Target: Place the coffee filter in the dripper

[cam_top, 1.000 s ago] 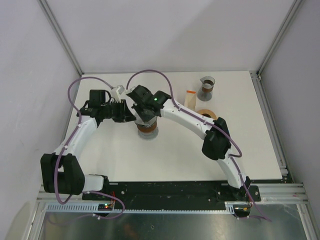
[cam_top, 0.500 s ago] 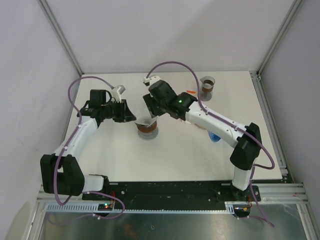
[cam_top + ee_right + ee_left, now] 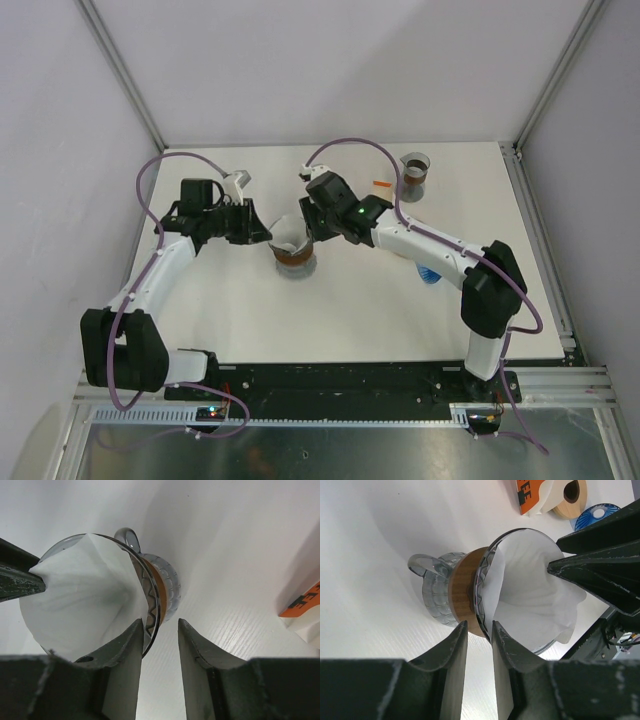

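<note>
The glass dripper with a wooden collar stands mid-table, and the white paper coffee filter sits open inside it. In the left wrist view the dripper and filter lie just past my left gripper, whose jaws stand a narrow gap apart at the near rim. My left gripper is at the dripper's left side. My right gripper is at its right side, slightly open and empty, next to the rim of the dripper and filter.
A glass beaker stands at the back right. An orange filter packet lies next to it and also shows in the left wrist view. A wooden ring and a blue disc lie right of the dripper.
My right arm has lifted off the top of the dripper and drawn back to its right side, leaving the filter inside. The left arm has not moved.
</note>
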### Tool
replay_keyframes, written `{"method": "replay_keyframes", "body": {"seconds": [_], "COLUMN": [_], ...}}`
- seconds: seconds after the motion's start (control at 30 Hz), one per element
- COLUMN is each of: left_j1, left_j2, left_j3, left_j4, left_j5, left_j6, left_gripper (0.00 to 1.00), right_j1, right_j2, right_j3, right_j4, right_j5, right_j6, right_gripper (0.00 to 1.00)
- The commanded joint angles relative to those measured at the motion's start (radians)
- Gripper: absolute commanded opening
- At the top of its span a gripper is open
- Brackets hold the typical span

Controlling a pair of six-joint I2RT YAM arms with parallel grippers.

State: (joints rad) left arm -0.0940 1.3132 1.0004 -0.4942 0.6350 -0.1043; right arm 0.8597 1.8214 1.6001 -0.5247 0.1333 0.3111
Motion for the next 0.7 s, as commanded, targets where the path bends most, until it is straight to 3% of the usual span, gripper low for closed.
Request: {"method": "replay_keyframes", "body": {"seconds": [0.0,0.67], "left_j1": [-0.003,-0.004], "left_j2": [-0.005,-0.109], "left_j3": [0.010,0.058], "left_j4": [0.011,0.010], "left_j5": [-0.033,-0.086], "left_j6": [0.031,0.054], "left_gripper": [0.31,0.53], "right_j1": [-0.009,-0.015], "right_j2": [-0.012,-0.067], "right_j3": [-0.015,0.080], "right_j4": [0.036,-0.013], "right_j5": [-0.013,-0.009], "right_j6": [0.019,-0.034], "right_gripper": [0.37,0.47]}}
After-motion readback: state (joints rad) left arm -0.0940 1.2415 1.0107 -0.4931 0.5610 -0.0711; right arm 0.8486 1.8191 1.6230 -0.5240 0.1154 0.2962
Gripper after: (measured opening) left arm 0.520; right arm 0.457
